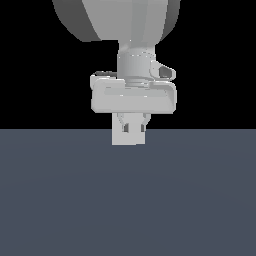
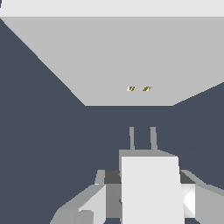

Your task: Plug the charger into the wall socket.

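Between the fingers of the gripper (image 1: 129,128) we find the charger (image 1: 128,136), a small plain white block. In the exterior view the fingers (image 1: 121,122) reach down from the pale grey hand, one on each side of the block's upper part; the jaws stand only as far apart as the block is wide and are closed upon it. The block hangs over the dark grey floor (image 1: 60,200), and we cannot tell whether it touches that surface.

In the wrist view the charger (image 2: 151,188) sits in the foreground, flanked by the grey fingers (image 2: 89,203). Two thin grey prongs (image 2: 131,139) project from its far face, side by side and parallel. Beyond the prongs, apart from their tips, a strip of dark floor separates them from the wall socket (image 2: 109,57), a flat white plate that faces the gripper. Two small yellowish holes (image 2: 138,89) mark the plate; they lie roughly in line with the prongs, slightly offset. The prongs are not yet in the holes.
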